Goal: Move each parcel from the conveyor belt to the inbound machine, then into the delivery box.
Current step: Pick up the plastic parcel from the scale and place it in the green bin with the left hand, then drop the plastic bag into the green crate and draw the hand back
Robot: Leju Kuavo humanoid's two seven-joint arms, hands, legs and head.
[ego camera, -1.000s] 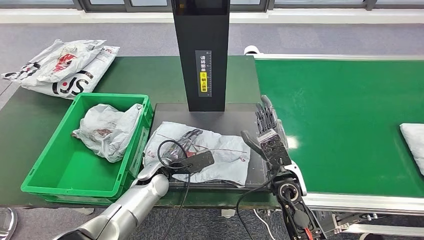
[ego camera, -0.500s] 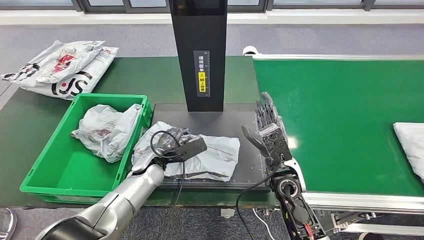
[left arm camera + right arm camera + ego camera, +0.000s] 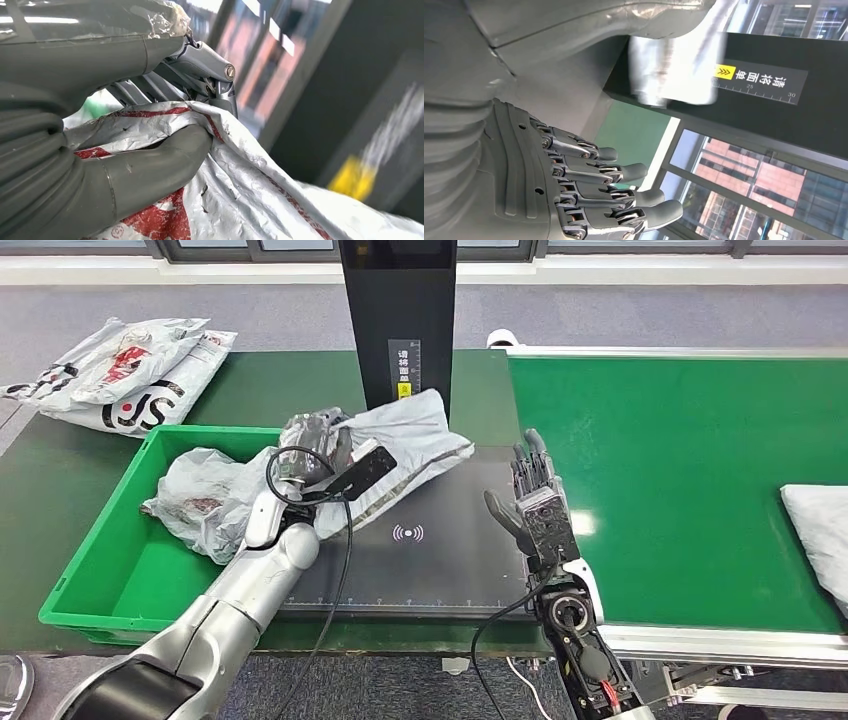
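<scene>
While my right hand (image 3: 535,502) idles with fingers apart and holding nothing, it sits upright at the near right edge of the black scanner platform (image 3: 440,560), beside the green conveyor belt (image 3: 680,470). Right wrist view confirms it: fingers (image 3: 624,195) extended, slightly spread, nothing between them.

My left arm comes in from the lower left, and my left hand (image 3: 300,465) grips a grey parcel (image 3: 405,445), lifted off the platform. In the left wrist view my thumb (image 3: 165,160) presses crumpled grey plastic with red print (image 3: 240,185) against the fingers above it, so the hold is firm. The parcel hangs between the far left corner of the platform and the rim of the green delivery box (image 3: 110,570), its far end up in front of the black scanner column (image 3: 400,330). A black cable (image 3: 340,540) loops down from my left wrist.

Platform surface under the parcel shows a white wireless symbol (image 3: 407,533).

Inside the box lies another crumpled grey parcel (image 3: 205,500), against the far right side, just beside my left hand.

On the belt, one more pale parcel (image 3: 815,525) sits at the right edge of the head view, partly cut off.

Farther out, on the dark green table (image 3: 280,390) beyond the box, a heap of white bags with red and black print (image 3: 125,375) lies at the far left corner.
</scene>
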